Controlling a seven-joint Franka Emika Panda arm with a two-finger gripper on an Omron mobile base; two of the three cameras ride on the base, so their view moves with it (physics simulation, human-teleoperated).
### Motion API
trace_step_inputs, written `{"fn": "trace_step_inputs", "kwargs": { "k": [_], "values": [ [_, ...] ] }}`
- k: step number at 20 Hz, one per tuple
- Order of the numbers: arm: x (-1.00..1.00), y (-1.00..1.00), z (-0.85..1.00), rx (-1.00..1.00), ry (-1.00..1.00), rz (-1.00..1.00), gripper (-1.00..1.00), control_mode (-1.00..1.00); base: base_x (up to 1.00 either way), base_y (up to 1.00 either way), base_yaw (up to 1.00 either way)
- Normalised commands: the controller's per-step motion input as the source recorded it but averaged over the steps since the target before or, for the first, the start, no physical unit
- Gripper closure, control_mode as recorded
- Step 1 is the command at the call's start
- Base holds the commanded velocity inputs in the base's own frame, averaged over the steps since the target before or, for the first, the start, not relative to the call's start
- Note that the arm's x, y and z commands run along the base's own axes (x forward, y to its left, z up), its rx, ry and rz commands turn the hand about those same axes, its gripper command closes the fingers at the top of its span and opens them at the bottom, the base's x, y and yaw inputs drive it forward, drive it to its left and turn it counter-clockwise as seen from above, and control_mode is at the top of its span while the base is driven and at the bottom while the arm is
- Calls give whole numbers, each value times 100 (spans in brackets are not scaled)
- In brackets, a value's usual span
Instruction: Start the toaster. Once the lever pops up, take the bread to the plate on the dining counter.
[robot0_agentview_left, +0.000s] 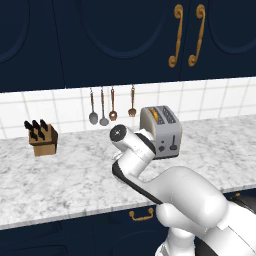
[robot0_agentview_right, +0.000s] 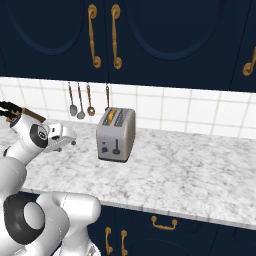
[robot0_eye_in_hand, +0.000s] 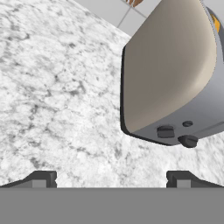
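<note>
The toaster is standing on the marble desk, back near the tiled wall, with bare marble lying open in front of it and to both sides. The claw is hovering just left of the toaster, jaws spread wide, gripping nothing. The bread is showing as a golden edge in a slot. The hand view is catching the lever and dial close up. Left of the toaster, a knife block is sitting and utensils are hanging under navy cabinets.
</note>
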Motion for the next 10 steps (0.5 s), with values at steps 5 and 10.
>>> {"fn": "trace_step_inputs", "kwargs": {
  "k": [5, 10],
  "values": [
    [0, 0, 0, 0, 0, 0, -100, -100, 0, 0, 0],
    [0, 0, 0, 0, 0, 0, -100, -100, 0, 0, 0]
  ]
}}
